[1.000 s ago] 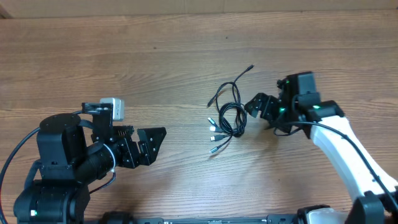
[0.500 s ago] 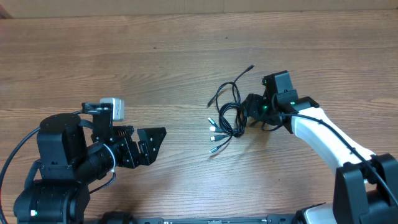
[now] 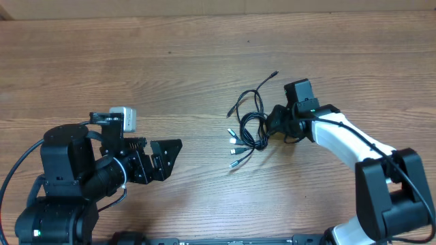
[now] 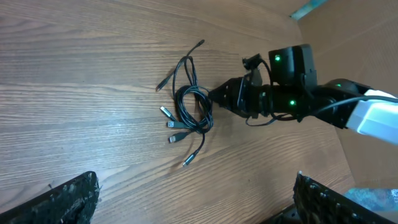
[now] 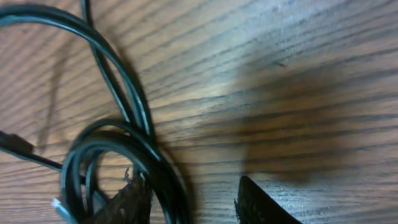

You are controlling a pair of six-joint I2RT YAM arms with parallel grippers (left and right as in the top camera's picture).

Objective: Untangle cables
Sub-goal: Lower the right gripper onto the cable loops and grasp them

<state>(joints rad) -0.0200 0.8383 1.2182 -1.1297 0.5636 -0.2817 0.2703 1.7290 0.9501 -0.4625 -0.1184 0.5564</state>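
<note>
The cables [image 3: 251, 126] lie as one black tangle of loops at the table's middle, with silver-tipped plugs [image 3: 233, 144] fanned out at its lower left and one end trailing up to the right. My right gripper [image 3: 270, 122] sits at the tangle's right edge. In the right wrist view one fingertip [image 5: 132, 194] is inside a loop and the cables [image 5: 146, 152] run between the fingers, with a gap left to the other finger. My left gripper [image 3: 170, 158] stands wide open far to the left, and from its wrist the cables [image 4: 193, 112] and the right gripper [image 4: 219, 96] show ahead.
The wooden table [image 3: 170, 61] stretches bare around the tangle. A brown cardboard wall [image 4: 367, 43] borders it beyond the right arm. The right arm's white link [image 3: 344, 139] slants from the tangle towards the lower right.
My right gripper has slid left onto the tangle's right edge and its jaws have narrowed around the cable loops. The left arm has not moved.
</note>
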